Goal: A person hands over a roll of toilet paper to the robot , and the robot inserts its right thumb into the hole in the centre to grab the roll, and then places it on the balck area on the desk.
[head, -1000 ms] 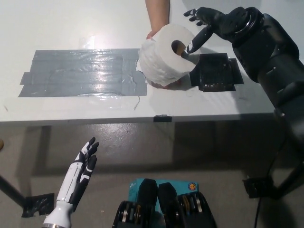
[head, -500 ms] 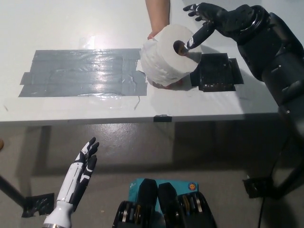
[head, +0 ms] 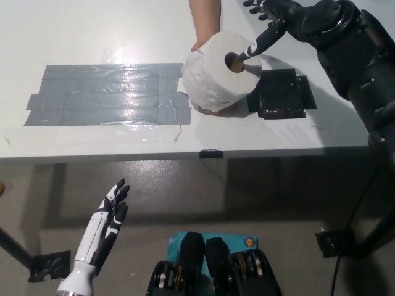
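Fingers (head: 258, 5) of black right hand (head: 274, 15) spread apart near top edge, gripping nothing, thumb (head: 253, 47) stretched down-left with tip at mouth of centre hole (head: 233, 61), depth of entry hard to tell. Roll of toilet paper (head: 216, 73) just below and left of those fingers, held up over worktop (head: 92, 31), hole turned toward thumb. Person's hand (head: 213, 108) cupped beneath roll, fingertips showing at its lower edge, forearm (head: 205, 18) rising behind roll, left of black fingers. Black area (head: 282, 94) flat on worktop below fingers, right of roll, roll's right edge overlapping its left end in view. Grey taped patch (head: 108, 94) far left of fingers, beyond roll, well apart from black area. White left hand (head: 102, 231) resting low at lower left, below worktop's front edge, open, holding nothing, far from roll.
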